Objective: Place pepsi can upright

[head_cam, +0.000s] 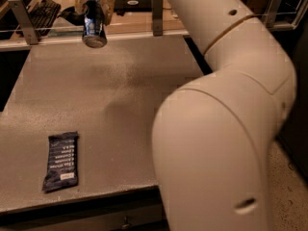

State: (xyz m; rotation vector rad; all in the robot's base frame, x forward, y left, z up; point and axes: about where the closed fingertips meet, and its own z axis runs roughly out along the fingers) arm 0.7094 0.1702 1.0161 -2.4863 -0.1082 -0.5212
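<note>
My gripper [94, 6] is at the top left of the camera view, above the far edge of the grey table [110, 105]. It is shut on the pepsi can [94, 27], a dark blue can with silver rims. The can hangs nearly upright in the air, its silver bottom rim facing down toward the table, well above the surface. My large white arm [226, 109] fills the right side of the view and hides the table's right part.
A flat dark blue snack wrapper [60, 160] with white text lies near the table's front left edge. A rail with metal posts [157, 13] runs along the far edge. A keyboard [41, 13] sits behind it.
</note>
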